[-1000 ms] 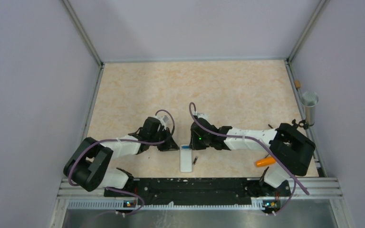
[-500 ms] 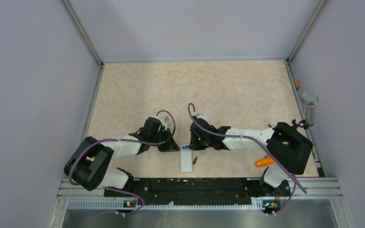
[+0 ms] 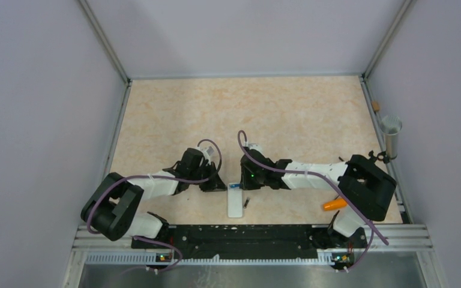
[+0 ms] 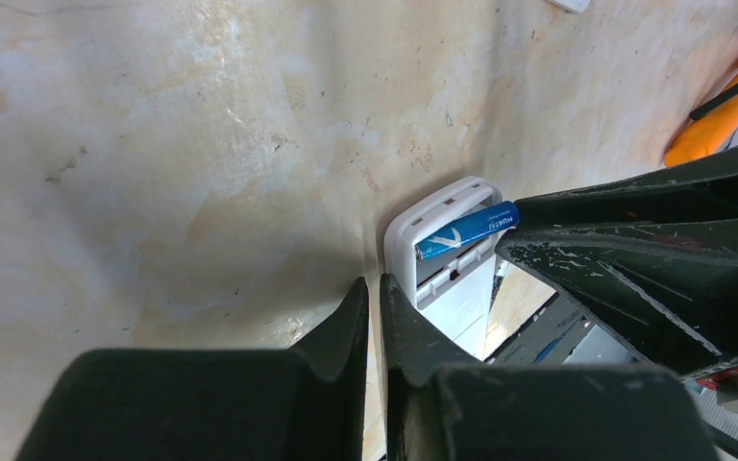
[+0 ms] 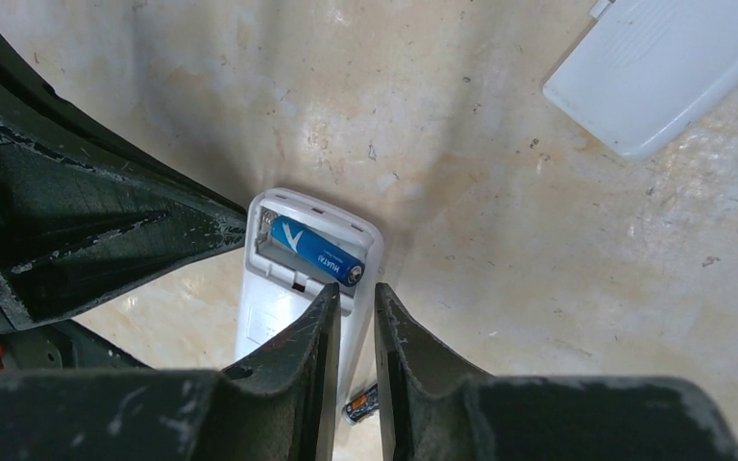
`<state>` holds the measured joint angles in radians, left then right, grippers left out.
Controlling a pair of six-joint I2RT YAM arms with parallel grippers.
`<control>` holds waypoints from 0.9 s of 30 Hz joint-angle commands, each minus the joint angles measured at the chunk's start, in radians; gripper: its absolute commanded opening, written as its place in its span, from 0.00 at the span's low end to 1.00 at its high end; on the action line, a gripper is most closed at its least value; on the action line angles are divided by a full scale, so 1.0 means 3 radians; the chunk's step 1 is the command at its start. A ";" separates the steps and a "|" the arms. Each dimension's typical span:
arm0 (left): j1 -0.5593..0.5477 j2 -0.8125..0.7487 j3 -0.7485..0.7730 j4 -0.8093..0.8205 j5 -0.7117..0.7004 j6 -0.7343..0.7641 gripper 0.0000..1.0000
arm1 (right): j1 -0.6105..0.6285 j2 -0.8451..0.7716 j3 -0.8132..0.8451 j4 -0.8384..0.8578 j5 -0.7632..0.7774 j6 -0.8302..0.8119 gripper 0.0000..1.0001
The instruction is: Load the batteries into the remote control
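Remote control (image 3: 235,203): position? (K.)

Flat on the counter (image 3: 246,114), back face up, near the front edge and roughly centred in the top view. The compartment end points away from the bases. Cover off. (M.)

Batteries? (K.)

Blue battery (image 5: 312,252) lies in the far bay of the open compartment, slightly askew by my reading. Whether it is fully home, cannot tell. The bay beside it looks empty. Dark battery (image 3: 245,203) lies loose on the counter, just beside the remote's right edge. So roughly half done: one in, one left to pick up and seat. A flat white piece (image 5: 663,67), probably the cover, lies well apart from the compartment end. (M.)

Grippers? (K.)

Left gripper (image 4: 375,317): jaws pressed together, holding nothing, tips low at the counter just beside the remote's compartment end. Right gripper (image 5: 356,293): jaws a narrow slit apart, nothing between them, tips over the compartment's edge close to one end of the blue battery. Touching or not, cannot tell. (M.)

Change against the earlier top views? (K.)

Next to none. Remote, dark battery and the orange object (image 3: 335,204) sit where they were. Both grippers hold nearly the same pose at the compartment end. (M.)
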<state>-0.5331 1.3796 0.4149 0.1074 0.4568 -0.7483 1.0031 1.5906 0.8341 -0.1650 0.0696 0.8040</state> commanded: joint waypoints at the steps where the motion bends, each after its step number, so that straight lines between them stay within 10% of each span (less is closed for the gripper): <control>1: -0.0025 0.0080 -0.0028 -0.0041 -0.0045 0.0093 0.09 | -0.0021 -0.0162 0.0187 -0.0036 0.0127 -0.0052 0.19; 27: -0.0032 0.0082 -0.0043 -0.0020 -0.0031 0.0082 0.08 | -0.0023 -0.0004 0.0304 -0.0035 0.0139 -0.0085 0.11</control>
<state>-0.5373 1.3842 0.4149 0.1131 0.4633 -0.7483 1.0031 1.5833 0.8734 -0.1879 0.1078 0.7860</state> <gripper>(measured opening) 0.084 0.120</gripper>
